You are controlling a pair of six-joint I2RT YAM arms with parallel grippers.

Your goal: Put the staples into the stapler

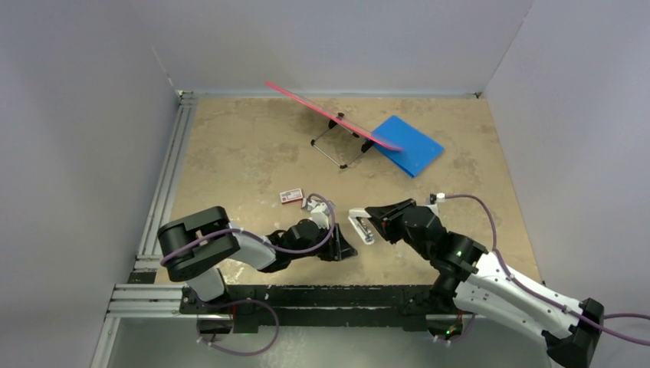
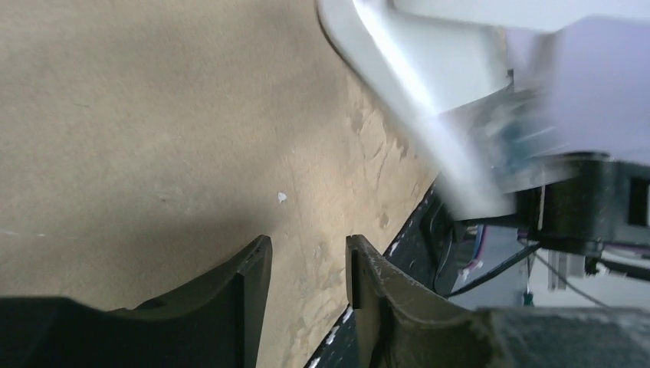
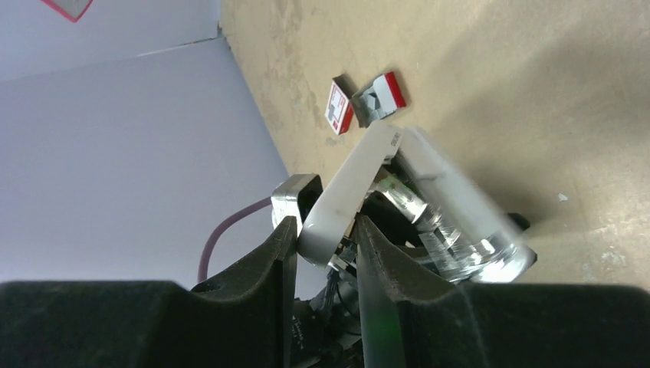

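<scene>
The white stapler (image 3: 368,165) is hinged open, its shiny metal magazine (image 3: 429,222) exposed, and my right gripper (image 3: 326,226) is shut on its white top arm. In the top view the stapler (image 1: 362,228) hangs at table centre, in front of the right gripper (image 1: 375,221). The red-and-white staples box (image 1: 291,196) lies just behind, in two parts: a sleeve (image 3: 339,107) and an open tray (image 3: 381,96) with grey inside. My left gripper (image 2: 306,249) hovers low over bare table, open, with nothing between its fingers. It sits left of the stapler (image 2: 429,84), whose blurred white body fills that view's upper right.
A pink board on a black wire stand (image 1: 337,142) and a blue pad (image 1: 410,144) sit at the back. An aluminium rail (image 1: 165,184) runs along the left edge. The table's near edge (image 2: 398,245) is close beside my left fingers.
</scene>
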